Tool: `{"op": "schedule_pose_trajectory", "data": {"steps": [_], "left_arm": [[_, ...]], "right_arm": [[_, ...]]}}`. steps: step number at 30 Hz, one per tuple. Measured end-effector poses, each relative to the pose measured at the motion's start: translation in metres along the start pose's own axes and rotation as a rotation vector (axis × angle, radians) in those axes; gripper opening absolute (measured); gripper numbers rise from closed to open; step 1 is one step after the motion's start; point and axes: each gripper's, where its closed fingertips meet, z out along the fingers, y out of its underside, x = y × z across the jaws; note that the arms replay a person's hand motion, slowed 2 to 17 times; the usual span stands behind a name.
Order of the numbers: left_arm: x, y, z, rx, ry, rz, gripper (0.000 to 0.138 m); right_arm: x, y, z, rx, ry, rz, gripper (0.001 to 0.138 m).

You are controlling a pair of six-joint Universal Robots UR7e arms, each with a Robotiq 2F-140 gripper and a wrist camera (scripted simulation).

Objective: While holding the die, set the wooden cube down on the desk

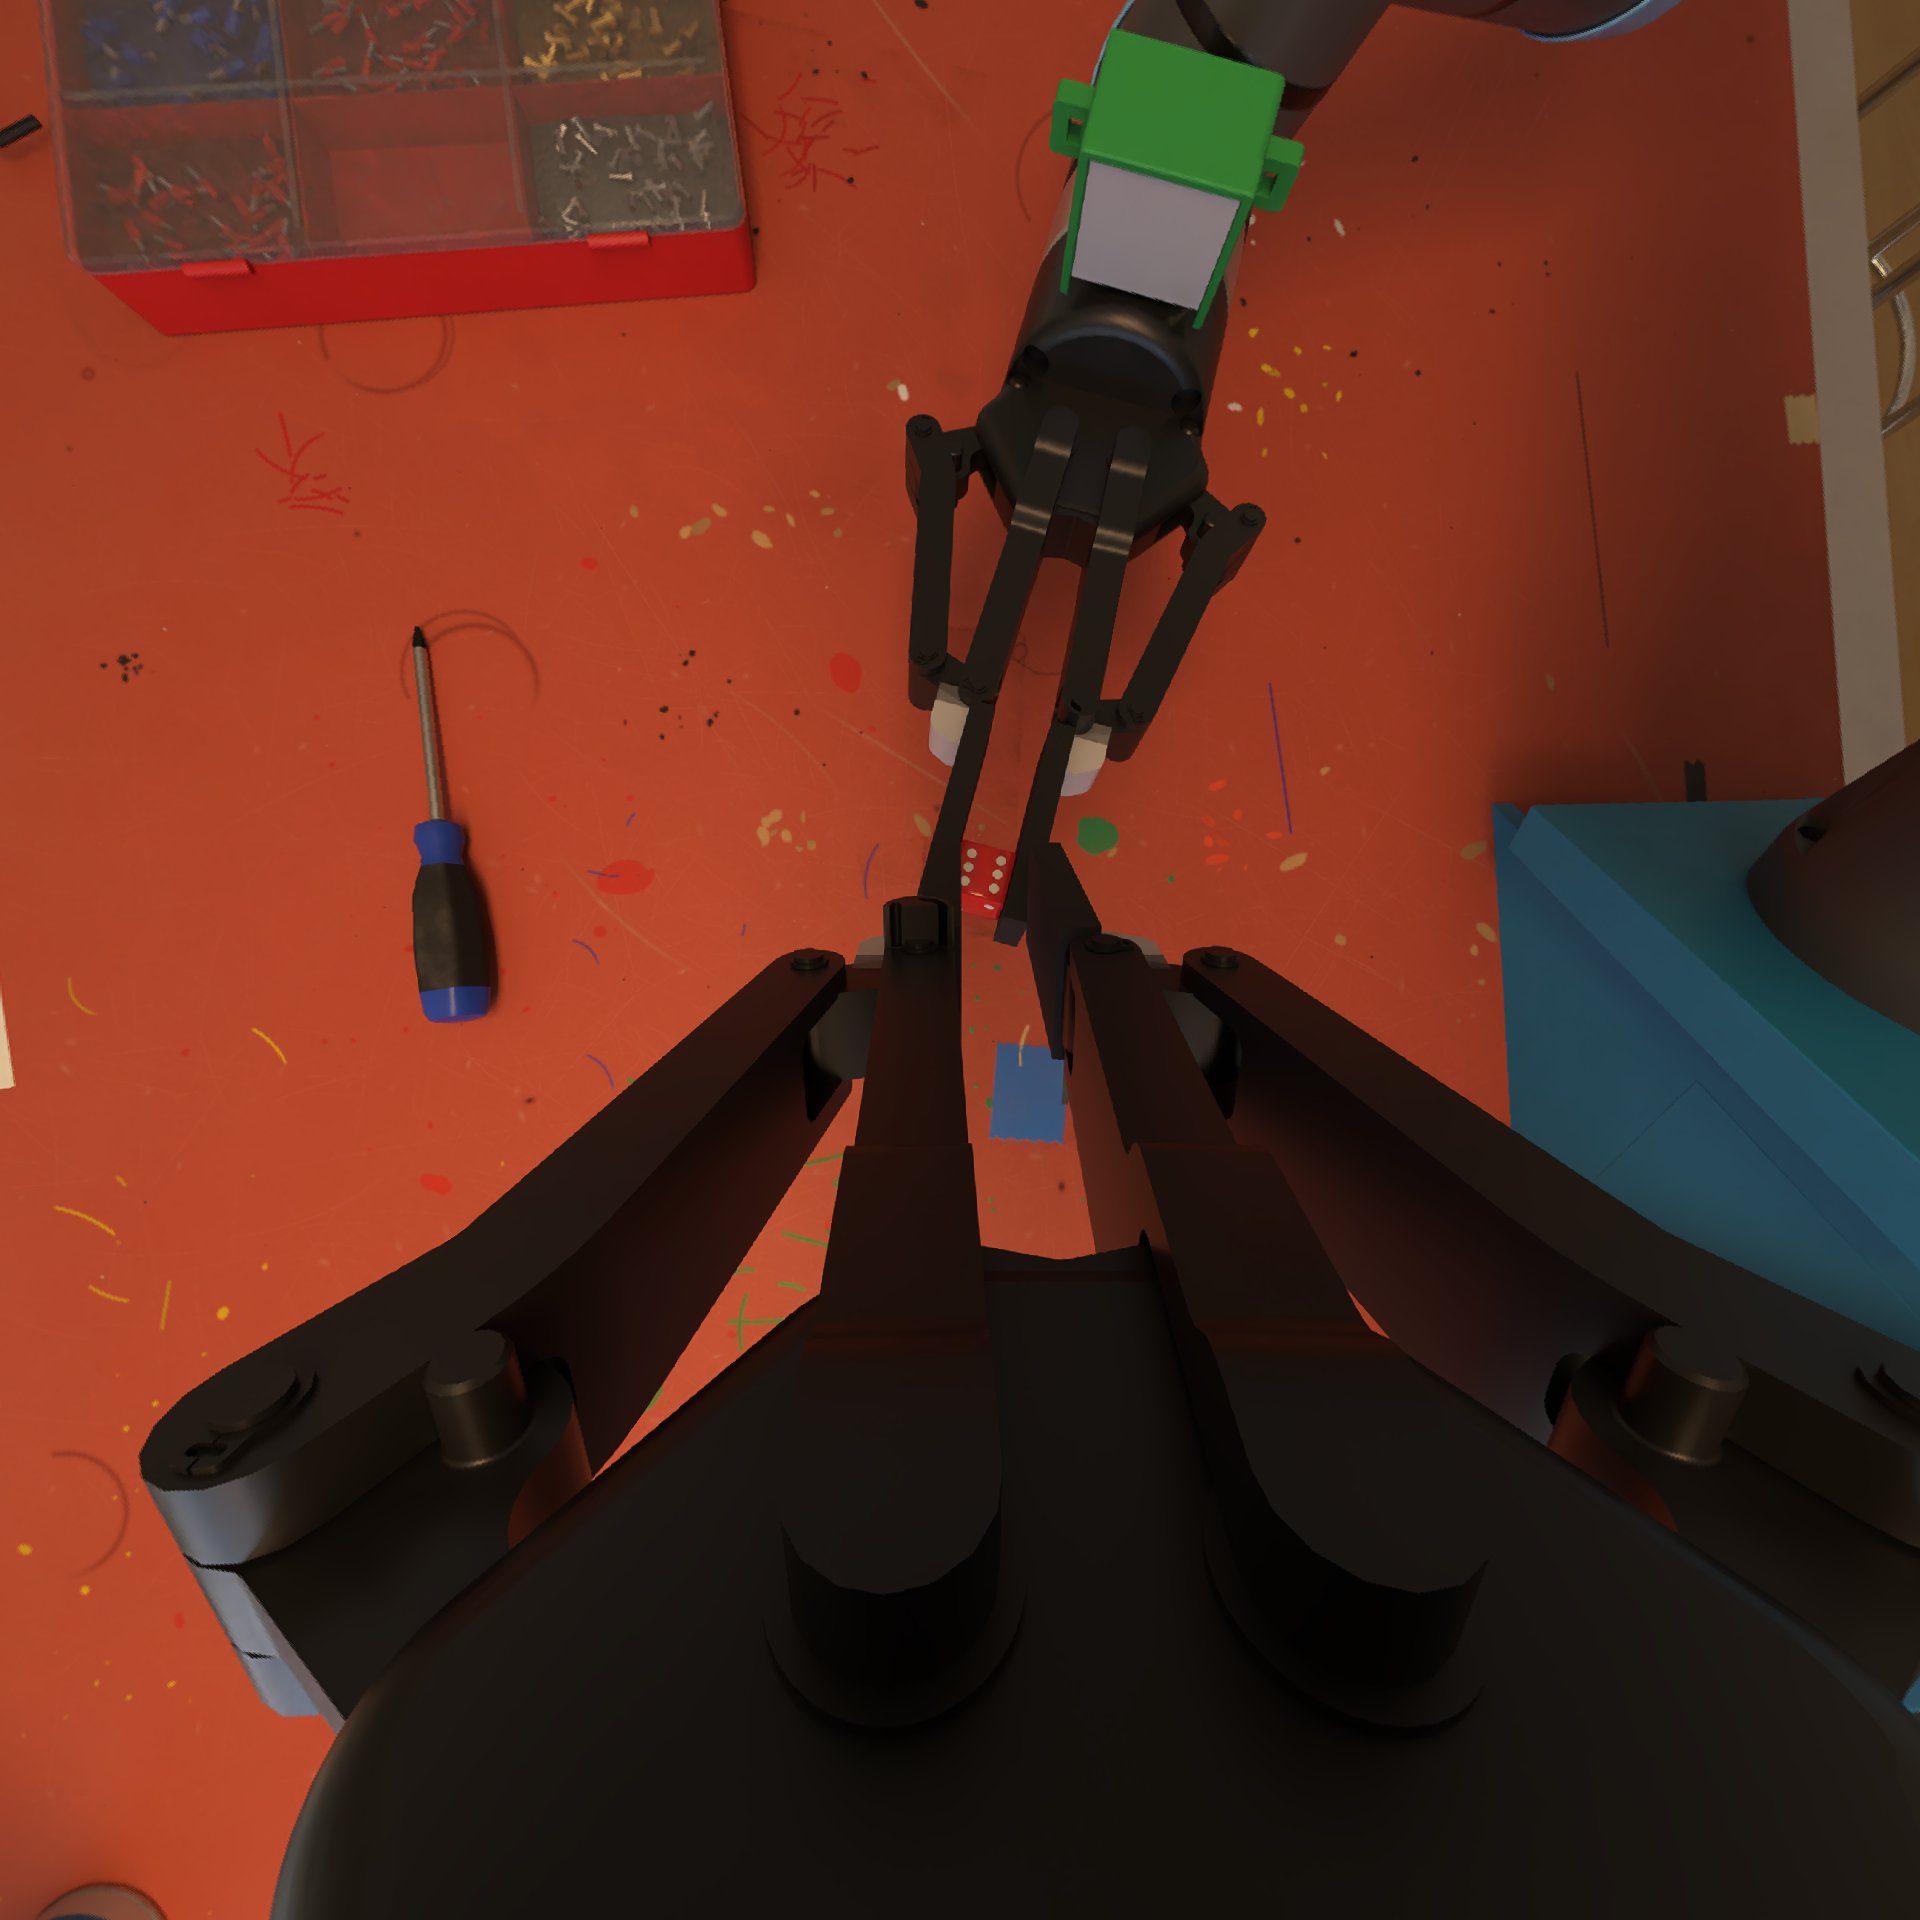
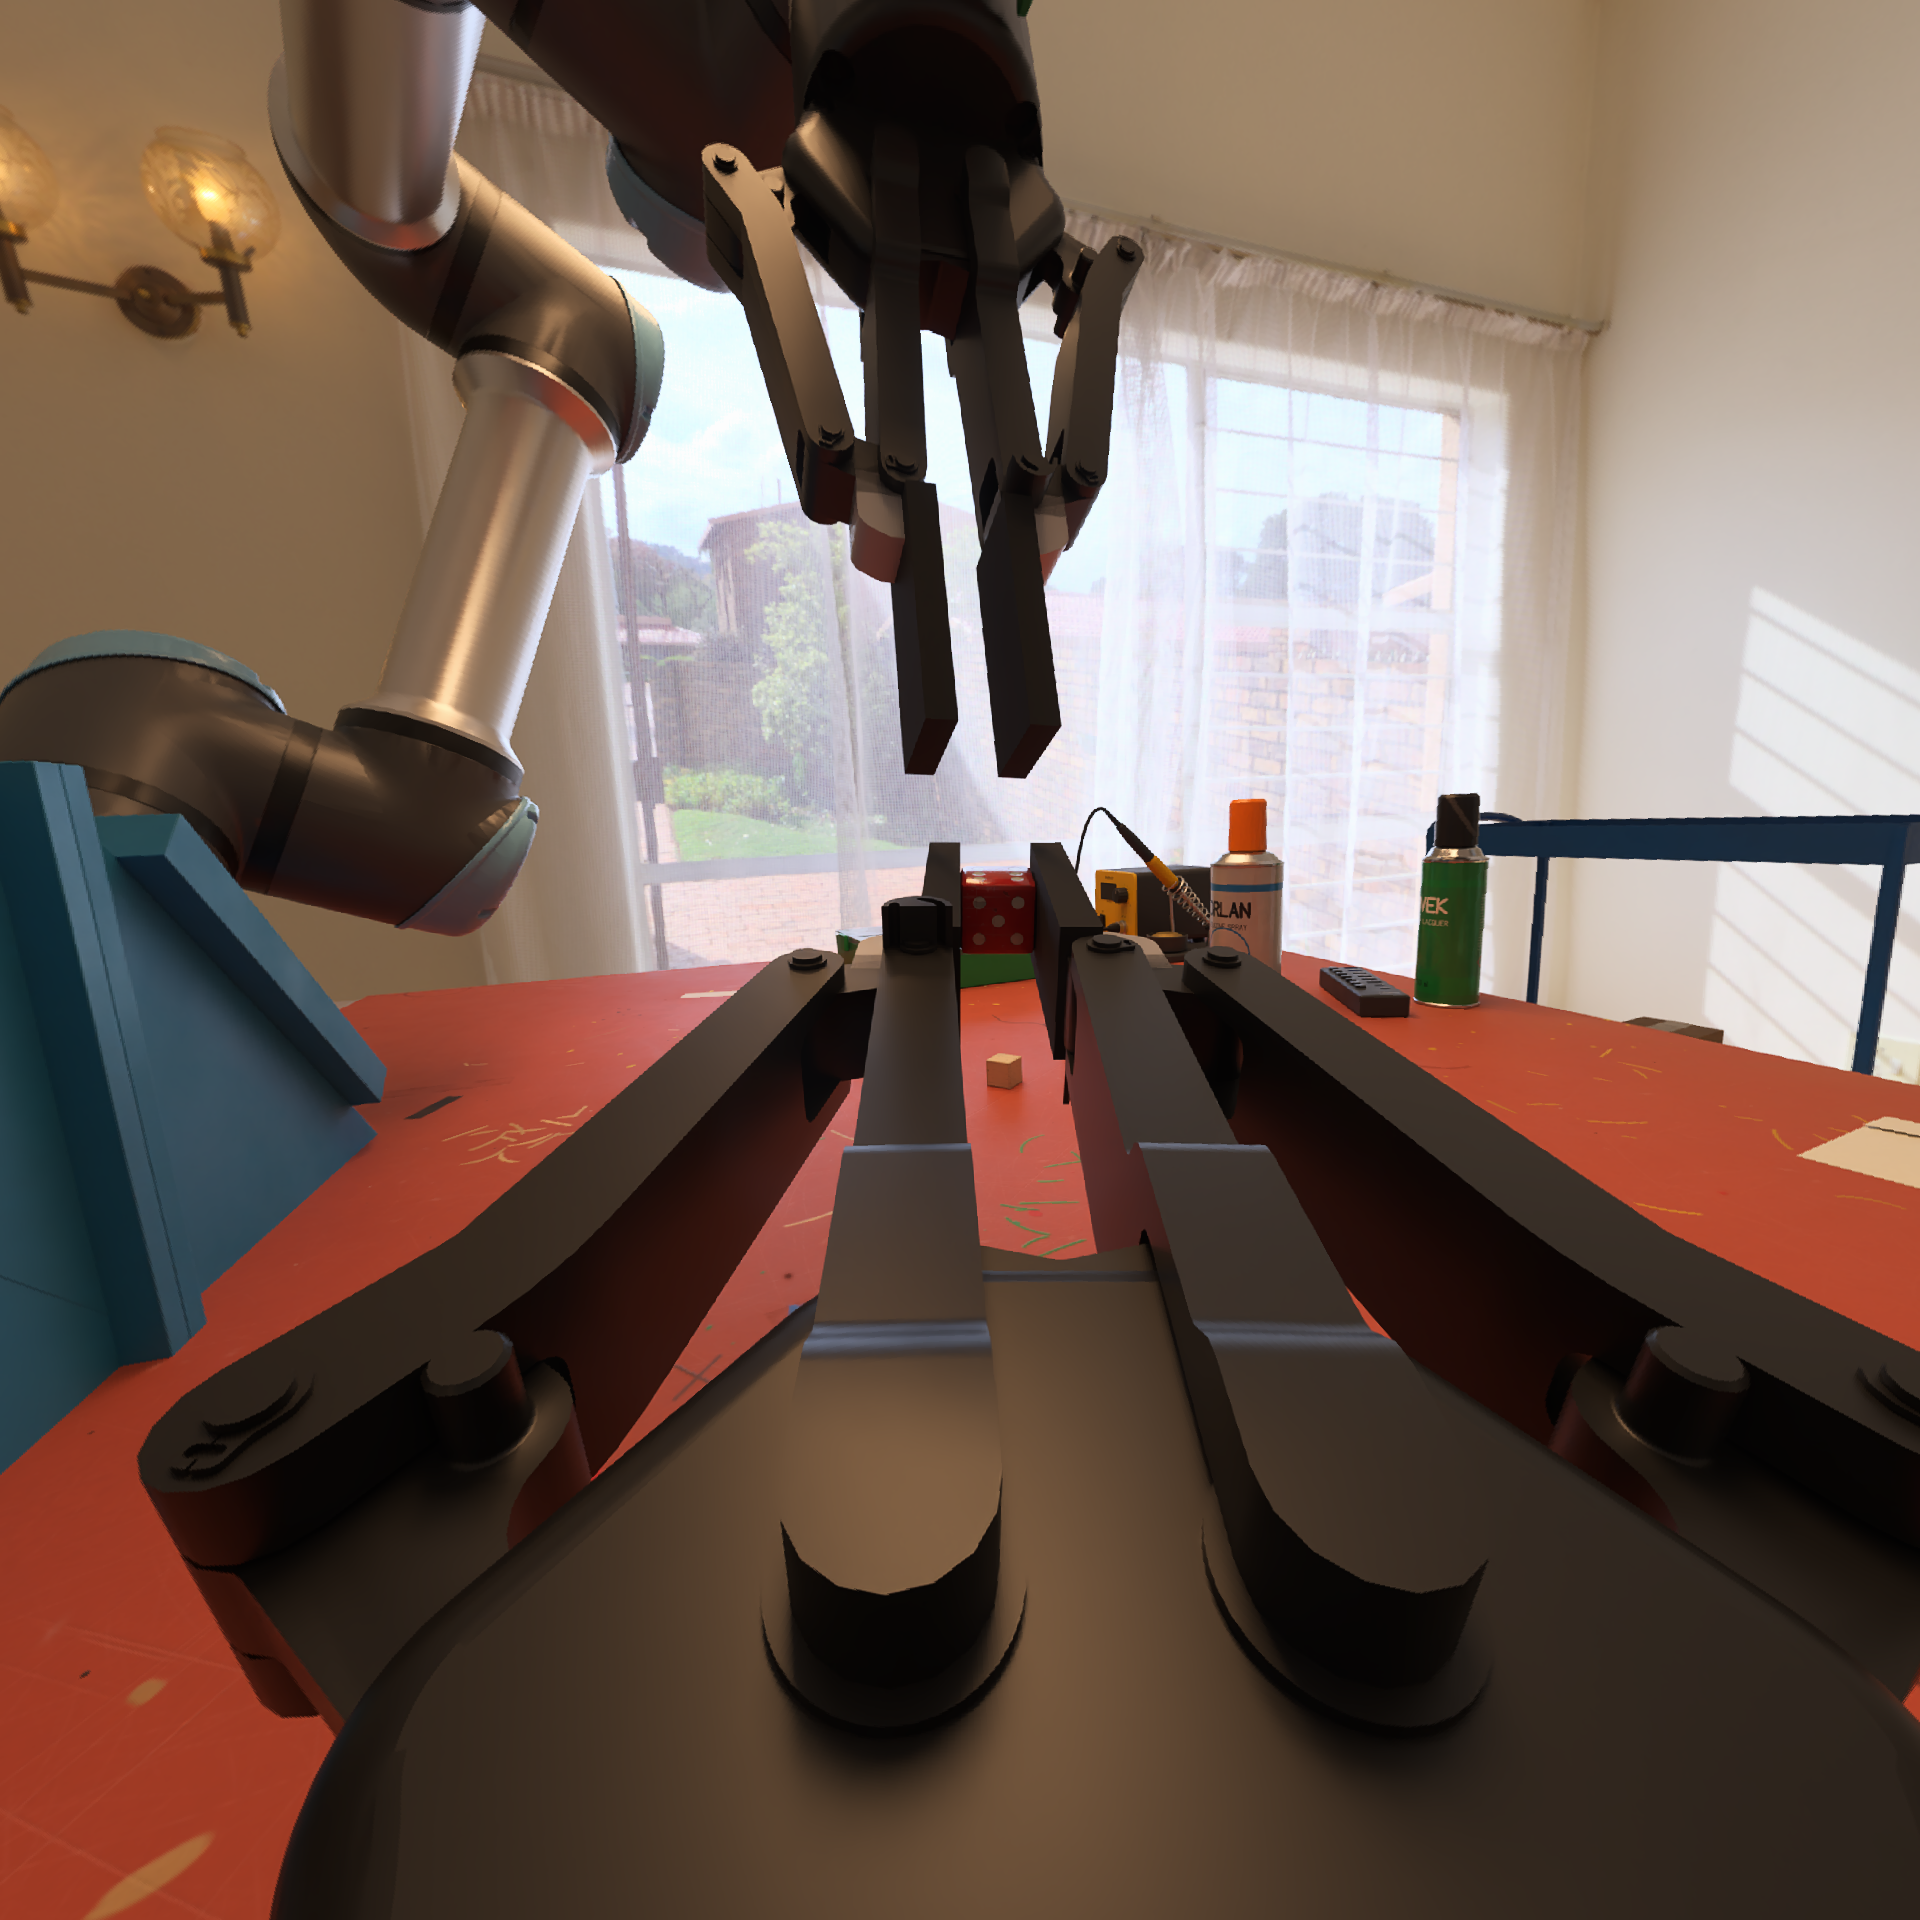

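Note:
My right gripper (image 2: 995, 896) is shut on a red die (image 2: 997, 909) with white dots and holds it level, above the red desk (image 2: 1455, 1122). The left wrist view shows that gripper (image 1: 979, 899) from above, with the die (image 1: 985, 878) between its fingertips. A small wooden cube (image 2: 1004, 1070) stands on the desk beyond, free of both grippers. My left gripper (image 2: 977, 753) hangs above, pointing down, fingers narrowly parted and empty. Its own view (image 1: 987, 935) looks straight down at the desk (image 1: 675, 1091). The cube does not show there.
A red parts box with a clear lid (image 1: 416, 281) and a blue-handled screwdriver (image 1: 449, 914) lie to the left. Blue arm bases (image 1: 1714, 1039) (image 2: 156, 1039) stand close by. Two spray cans (image 2: 1245, 894) (image 2: 1449, 914), a soldering station (image 2: 1127, 894) and a black bar (image 2: 1363, 989) stand at the far edge.

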Motion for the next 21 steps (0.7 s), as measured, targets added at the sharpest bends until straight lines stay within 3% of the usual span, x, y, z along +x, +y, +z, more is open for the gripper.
{"op": "schedule_pose_trajectory", "data": {"steps": [21], "left_arm": [[0.0016, 0.0025, 0.0006, -0.004, -0.001, -0.004, 0.017]], "right_arm": [[-0.0024, 0.0021, 0.0017, -0.009, -0.008, -0.004, 0.018]]}}
